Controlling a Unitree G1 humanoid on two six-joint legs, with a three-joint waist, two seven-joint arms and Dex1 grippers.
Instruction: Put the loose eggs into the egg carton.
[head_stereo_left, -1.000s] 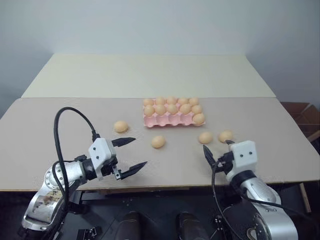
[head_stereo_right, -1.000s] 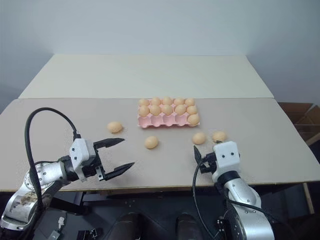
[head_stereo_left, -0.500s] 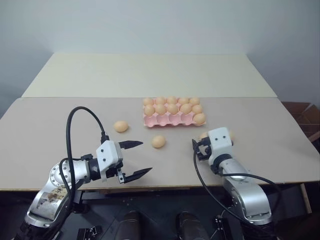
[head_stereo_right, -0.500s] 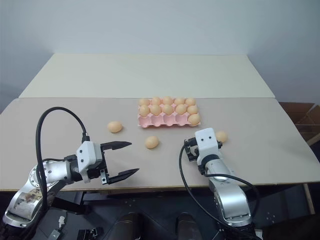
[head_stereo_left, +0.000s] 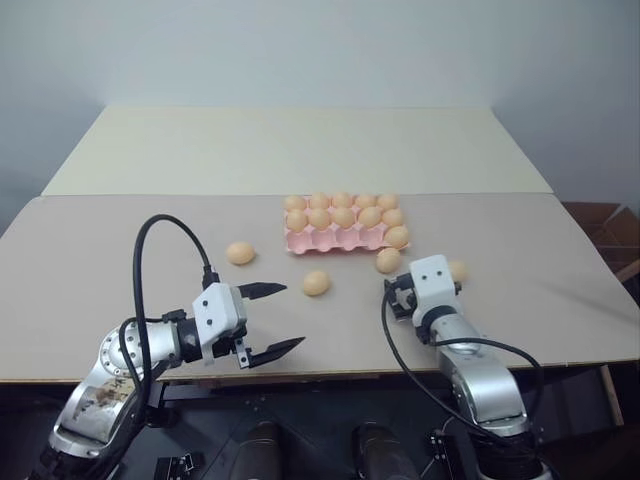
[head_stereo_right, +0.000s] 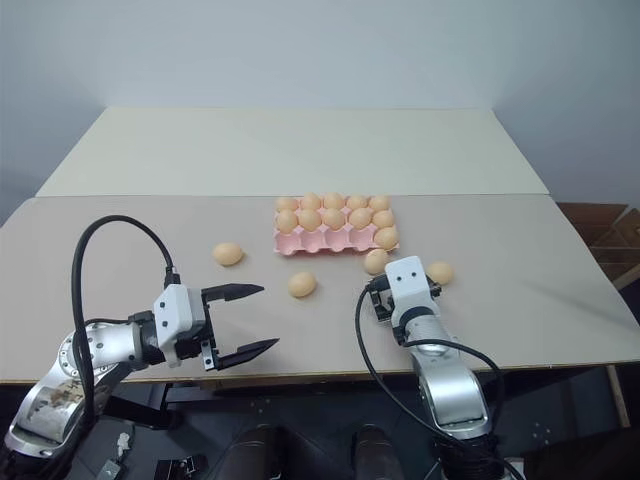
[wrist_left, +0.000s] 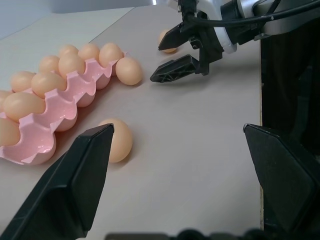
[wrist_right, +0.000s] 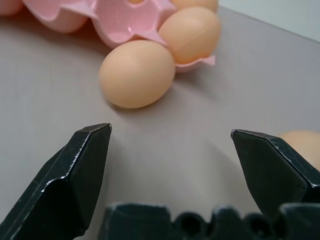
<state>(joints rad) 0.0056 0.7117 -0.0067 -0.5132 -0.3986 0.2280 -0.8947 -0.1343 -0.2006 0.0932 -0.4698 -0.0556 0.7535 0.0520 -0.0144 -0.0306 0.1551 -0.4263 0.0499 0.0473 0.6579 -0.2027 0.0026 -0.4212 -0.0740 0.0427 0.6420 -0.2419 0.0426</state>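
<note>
Loose eggs, smooth tan ovals: nearest one (head_stereo_left: 388, 260) lies mid-frame against the pink moulded egg carton (head_stereo_left: 335, 239). Right gripper (wrist_right: 170, 165), jaws spread, faces it; left gripper (head_stereo_left: 272, 320), jaws spread, waits lower left. A clumsy closing could roll it away.

The two head views look forward and down from above the near table (head_stereo_left: 120, 290) edge, well back, taking in both arms and the pink egg carton (head_stereo_left: 340, 238) toward 12 o'clock. They share nearly the whole scene, slightly offset sideways. The left wrist view sits low over the tabletop, facing across toward the right gripper (wrist_left: 172, 55), with the carton at its 9 o'clock. The right wrist view sits very near the carton's corner (wrist_right: 130, 22), which the left wrist view also covers.
</note>
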